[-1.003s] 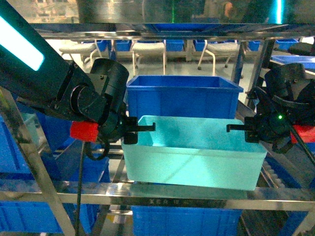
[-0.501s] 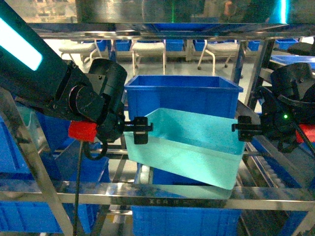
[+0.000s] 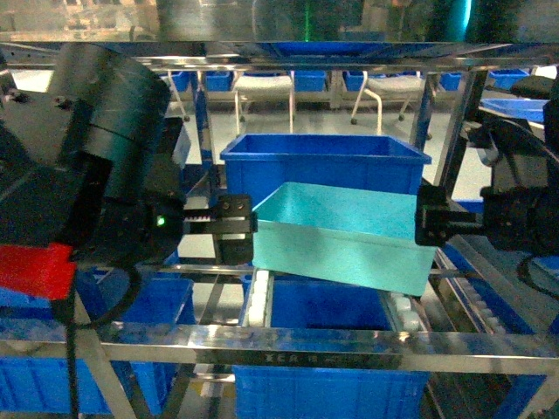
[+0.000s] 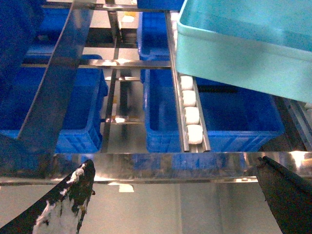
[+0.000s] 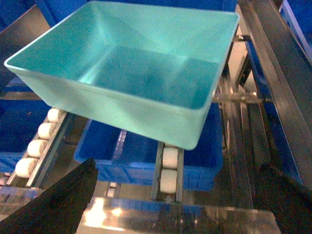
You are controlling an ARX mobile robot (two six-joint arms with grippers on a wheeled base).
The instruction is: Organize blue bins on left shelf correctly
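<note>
The light turquoise rectangular plastic tub now sits further back on the stainless steel rack, in the centre of the head view, tilted with its left end higher. A second ago it hung level between both arms at the front rail; it has since travelled inward and appears to rest on the white roller tracks, its far side close against the darker royal-blue crate behind it.

Both arms have let go and drawn back. The left gripper, at centre left, has its fingers spread just beside the tub's left end without touching it; in its wrist view the two fingertips sit wide apart at the bottom corners. The right gripper, at centre right, likewise stands open and empty beside the tub's right end.

The tub seems delivered to the shelf, though skewed, so squaring it on the rollers probably remains.
</note>
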